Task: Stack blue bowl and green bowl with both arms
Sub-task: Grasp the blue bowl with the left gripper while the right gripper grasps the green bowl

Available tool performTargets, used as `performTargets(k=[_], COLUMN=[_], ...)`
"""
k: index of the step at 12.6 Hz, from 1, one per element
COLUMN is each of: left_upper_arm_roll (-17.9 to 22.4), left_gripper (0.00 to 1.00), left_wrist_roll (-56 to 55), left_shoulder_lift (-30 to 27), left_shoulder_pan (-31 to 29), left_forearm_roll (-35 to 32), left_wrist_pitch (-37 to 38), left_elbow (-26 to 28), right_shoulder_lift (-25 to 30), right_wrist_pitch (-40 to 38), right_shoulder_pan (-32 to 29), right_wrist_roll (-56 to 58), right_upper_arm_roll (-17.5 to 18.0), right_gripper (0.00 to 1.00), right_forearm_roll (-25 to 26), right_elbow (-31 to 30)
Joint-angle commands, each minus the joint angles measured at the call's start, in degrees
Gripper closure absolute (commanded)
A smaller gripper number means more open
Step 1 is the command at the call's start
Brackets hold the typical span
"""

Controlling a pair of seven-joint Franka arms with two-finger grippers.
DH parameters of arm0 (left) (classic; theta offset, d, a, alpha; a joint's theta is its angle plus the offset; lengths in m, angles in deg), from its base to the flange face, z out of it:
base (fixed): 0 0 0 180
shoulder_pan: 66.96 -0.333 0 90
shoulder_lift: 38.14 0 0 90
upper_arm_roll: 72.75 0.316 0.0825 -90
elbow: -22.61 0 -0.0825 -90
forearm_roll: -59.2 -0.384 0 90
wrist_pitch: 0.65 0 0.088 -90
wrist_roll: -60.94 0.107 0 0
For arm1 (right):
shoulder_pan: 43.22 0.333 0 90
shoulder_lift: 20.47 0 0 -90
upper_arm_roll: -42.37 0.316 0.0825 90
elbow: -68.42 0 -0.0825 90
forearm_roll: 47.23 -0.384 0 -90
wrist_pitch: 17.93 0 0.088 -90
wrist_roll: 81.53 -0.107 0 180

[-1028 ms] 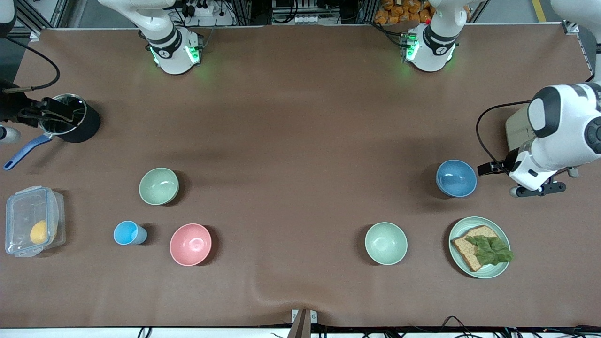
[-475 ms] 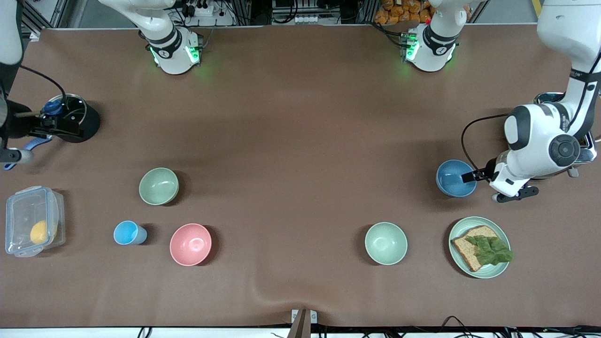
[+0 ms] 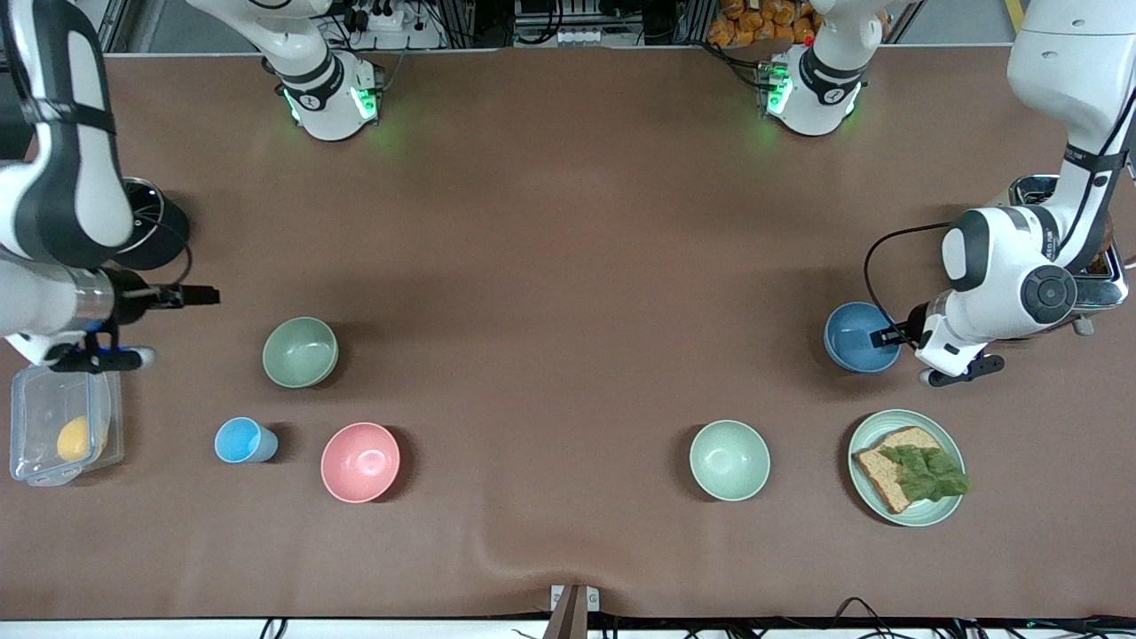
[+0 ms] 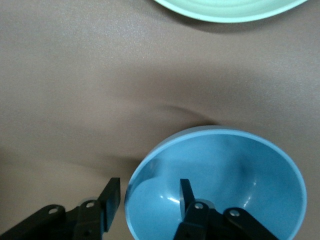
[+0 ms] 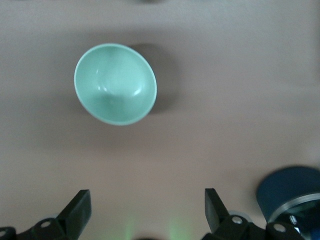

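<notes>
The blue bowl (image 3: 859, 337) sits on the brown bench (image 3: 568, 266) at the right of the front view, toward the left arm's end. The left pincer (image 3: 883, 337) is at its rim, spread open: in the left wrist view one finger (image 4: 187, 192) reaches down inside the bowl (image 4: 220, 185) and the other stands just outside the wall, so the rim runs between them — whether either finger touches the wall cannot be made out. The finger bases are cut off at the frame's lower edge.

The green bowl (image 3: 301, 351) rests left of centre in the front view, toward the right arm's end, well apart from the blue one. The right pincer (image 3: 202, 295) is up over bare bench near the left edge, above and to the left of that bowl in the frame, its fingers set wide with nothing between them. The right wrist view shows the bowl (image 5: 115, 83) in the upper left, and the fingers along the bottom edge and a dark pot at the lower right.

Lower in the front view lie a pink bowl (image 3: 360, 461), a small light-blue cup (image 3: 244, 440) beside it, and a paler mint-green bowl (image 3: 729, 460). A pale green plate (image 3: 950, 510) with bread and lettuce sits lower right; only its rim (image 4: 230, 12) shows in the left wrist view. A clear lidded box (image 3: 53, 426) holding something yellow sits at the left edge, partly covered by the right arm — as is a dark round pot (image 3: 160, 235) above it.
</notes>
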Motion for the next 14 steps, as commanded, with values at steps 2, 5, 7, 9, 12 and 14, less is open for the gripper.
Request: performTargets(k=[2, 5, 7, 9, 12, 14], left_upper_arm_roll=[-0.48, -0.48, -0.48, -0.65, -0.91, -1.09], left_gripper=[0.68, 1.0, 1.0, 1.0, 1.0, 1.0], left_wrist_roll=[-1.47, -1.47, -1.12, -0.24, -0.06, 0.11], left_shoulder_lift=[0.38, 0.3, -0.05, -0.84, -3.12, -5.23], left_shoulder_pan=[-0.48, -0.39, -0.39, -0.48, -0.57, -0.48], left_forearm_roll=[-0.83, -0.91, -0.91, -0.91, -1.0, -1.09], left_wrist_pitch=[-0.77, -0.68, -0.68, -0.25, 0.37, 3.25], left_elbow=[0.04, 0.04, -0.31, -0.92, -2.33, -4.51], right_shoulder_lift=[-5.43, -11.85, -14.48, -16.87, -18.54, -18.72], right_wrist_pitch=[7.18, 15.36, 16.08, 16.08, 17.74, 17.84], right_shoulder_pan=[1.55, 2.0, 1.82, 1.73, 1.21, 1.12], right_wrist_roll=[0.68, 0.68, 0.77, 2.34, 4.98, 5.08], right_upper_arm_roll=[0.4, 0.49, 0.49, 0.49, 0.4, 0.4], right_gripper=[0.0, 0.0, 0.0, 0.0, 0.0, 0.05], right_forearm_roll=[-2.03, -3.53, -3.8, -7.91, -8.37, -8.37], right_elbow=[-1.39, -1.39, -1.47, -1.48, -1.65, -1.91])
